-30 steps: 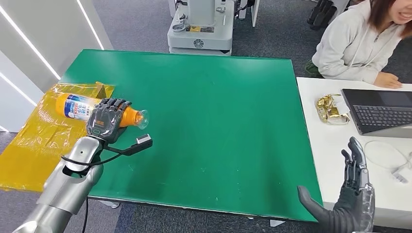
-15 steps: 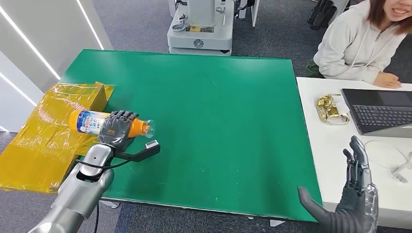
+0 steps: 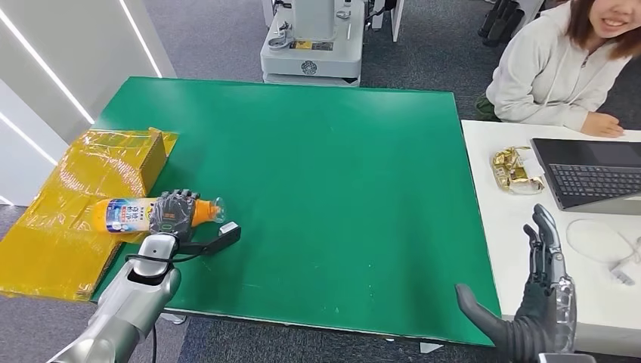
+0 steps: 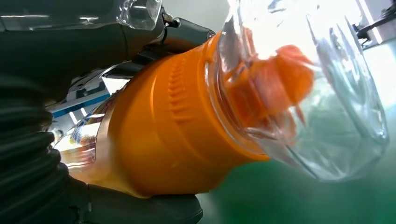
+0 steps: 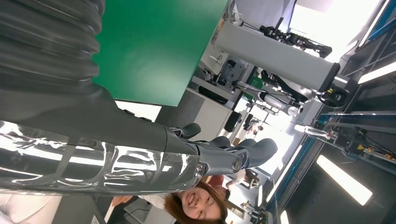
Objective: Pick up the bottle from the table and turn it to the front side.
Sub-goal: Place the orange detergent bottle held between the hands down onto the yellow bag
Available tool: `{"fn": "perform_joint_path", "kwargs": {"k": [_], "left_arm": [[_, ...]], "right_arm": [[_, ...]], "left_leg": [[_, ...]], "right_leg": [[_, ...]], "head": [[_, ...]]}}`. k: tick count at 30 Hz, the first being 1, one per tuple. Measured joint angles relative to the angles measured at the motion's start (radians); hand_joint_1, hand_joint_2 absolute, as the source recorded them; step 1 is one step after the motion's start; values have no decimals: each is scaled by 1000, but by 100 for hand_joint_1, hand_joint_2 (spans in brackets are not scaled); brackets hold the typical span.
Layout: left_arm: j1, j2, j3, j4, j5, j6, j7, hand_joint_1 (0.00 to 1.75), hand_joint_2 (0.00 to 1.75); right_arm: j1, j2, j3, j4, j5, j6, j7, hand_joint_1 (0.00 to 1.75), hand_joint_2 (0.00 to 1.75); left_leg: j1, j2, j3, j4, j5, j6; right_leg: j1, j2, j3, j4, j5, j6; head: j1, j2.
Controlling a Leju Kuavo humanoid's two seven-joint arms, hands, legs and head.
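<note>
An orange bottle (image 3: 127, 214) with a blue and white label and a clear cap lies on its side in my left hand (image 3: 172, 215), near the left edge of the green table (image 3: 332, 174). Its cap end points toward the table's middle. In the left wrist view the bottle (image 4: 173, 126) is very close, its orange shoulder gripped between dark fingers (image 4: 140, 205) and its clear cap sticking out free. My right hand (image 3: 540, 302) is raised at the table's front right corner, fingers spread, holding nothing. The right wrist view looks along that hand (image 5: 140, 149), its fingers straight.
A flat yellow wrapped box (image 3: 75, 204) lies on the table's left side under the bottle's base. A white side table (image 3: 514, 227) at the right carries a laptop (image 3: 589, 174), a gold wrapper (image 3: 515, 170) and a cable. A person (image 3: 559, 68) sits behind it. A robot base (image 3: 314, 38) stands beyond the table.
My left hand has pulled the bottle toward the table's front left, lower in the head view than before. The right hand has shifted only slightly.
</note>
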Motion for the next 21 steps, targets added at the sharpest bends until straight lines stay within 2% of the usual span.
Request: {"fn": "perform_joint_path", "kwargs": {"k": [3, 5, 6, 7, 9, 10, 21], "left_arm": [[-25, 2, 0, 48, 0, 6, 31, 175, 175], [-46, 4, 0, 82, 0, 14, 43, 157, 175], [-55, 5, -1, 97, 0, 17, 47, 133, 175], [-63, 5, -2, 110, 0, 20, 50, 89, 175], [-77, 6, -8, 130, 0, 24, 56, 20, 175], [-83, 6, -12, 139, 0, 26, 60, 0, 175], [-136, 21, -93, 207, -1, 59, 104, 0, 175]], "right_arm": [[-14, 0, 9, 11, -1, -8, 5, 0, 175], [-22, 0, 14, 16, -2, -10, 11, 0, 175], [-25, 0, 16, 18, -2, -11, 14, 0, 175], [-27, 0, 18, 20, -3, -11, 16, 0, 175], [-31, 0, 21, 22, -3, -13, 18, 0, 175], [-32, 0, 22, 22, -3, -15, 18, 0, 175], [-32, 0, 34, 23, -1, -26, 22, 0, 175]], "left_leg": [[0, 0, 0, 0, 0, 0], [0, 0, 0, 0, 0, 0], [0, 0, 0, 0, 0, 0], [0, 0, 0, 0, 0, 0], [0, 0, 0, 0, 0, 0], [0, 0, 0, 0, 0, 0], [0, 0, 1, 0, 0, 0]], "right_leg": [[0, 0, 0, 0, 0, 0], [0, 0, 0, 0, 0, 0], [0, 0, 0, 0, 0, 0], [0, 0, 0, 0, 0, 0], [0, 0, 0, 0, 0, 0], [0, 0, 0, 0, 0, 0], [0, 0, 1, 0, 0, 0]], "head": [[0, 0], [0, 0], [0, 0], [0, 0], [0, 0], [0, 0], [0, 0]]}}
